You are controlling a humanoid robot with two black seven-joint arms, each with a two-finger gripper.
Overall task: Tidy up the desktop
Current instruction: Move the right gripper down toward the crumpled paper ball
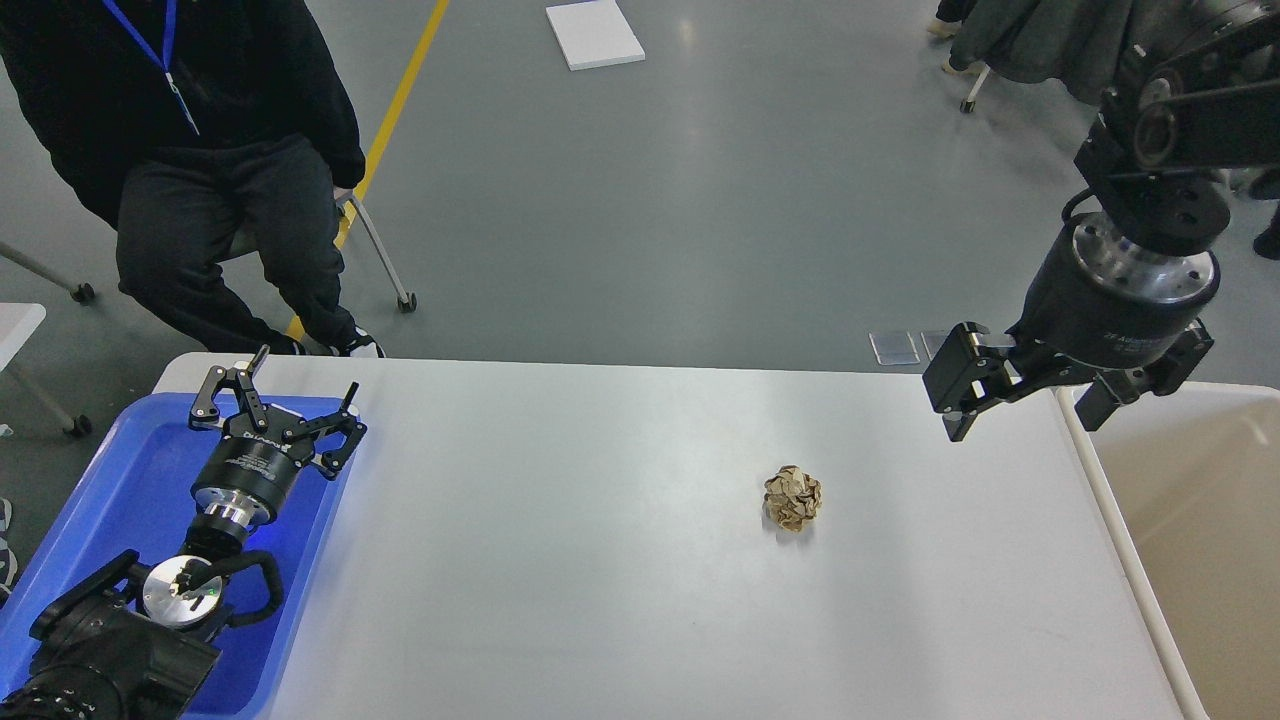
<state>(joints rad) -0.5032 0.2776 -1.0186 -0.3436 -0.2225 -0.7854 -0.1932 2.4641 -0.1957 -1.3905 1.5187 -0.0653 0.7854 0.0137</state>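
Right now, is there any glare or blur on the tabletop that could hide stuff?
Head view: soft overhead glare streaks the desktop around its middle; the crumpled paper ball stays sharp, casting a faint shadow; no motion blur on either gripper.

The counter (600,600) runs off the bottom edge, so its near side is unseen. The blue tray (110,480) is cut at the left and partly hidden under the left arm. The beige bin (1200,520) is cropped right and below. The seated person (200,150) is headless, cut by the top edge.
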